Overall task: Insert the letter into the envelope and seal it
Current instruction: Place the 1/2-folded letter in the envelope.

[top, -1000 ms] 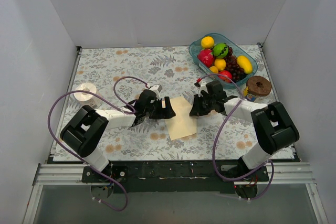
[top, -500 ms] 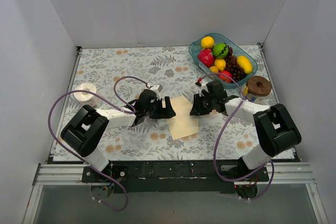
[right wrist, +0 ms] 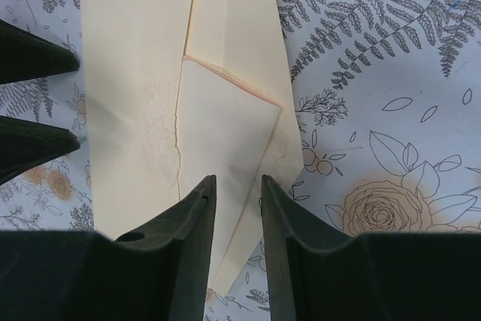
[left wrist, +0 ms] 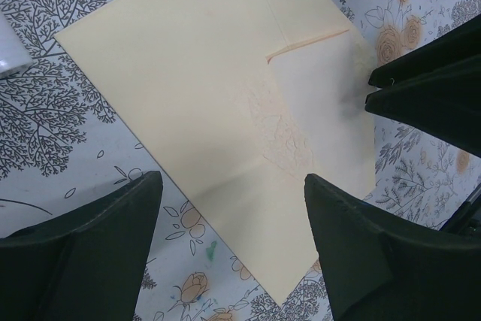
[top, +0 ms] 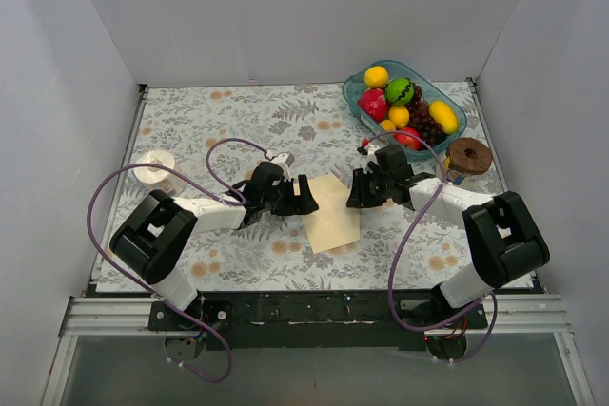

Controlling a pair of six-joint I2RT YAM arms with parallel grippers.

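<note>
Top external: one envelope (top: 331,216), two grippers. Left gripper (top: 308,201) spread wide at its left edge; right gripper (top: 354,198) part open over its flap, grasp unclear. Near edge untouched.

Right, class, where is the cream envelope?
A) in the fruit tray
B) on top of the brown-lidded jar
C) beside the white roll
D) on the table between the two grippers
D: the envelope lies on the table, with the left gripper on one side and the right gripper on the other.

Smooth matt paper envelope (left wrist: 180,88) on matt printed tablecloth (left wrist: 60,133).
</note>
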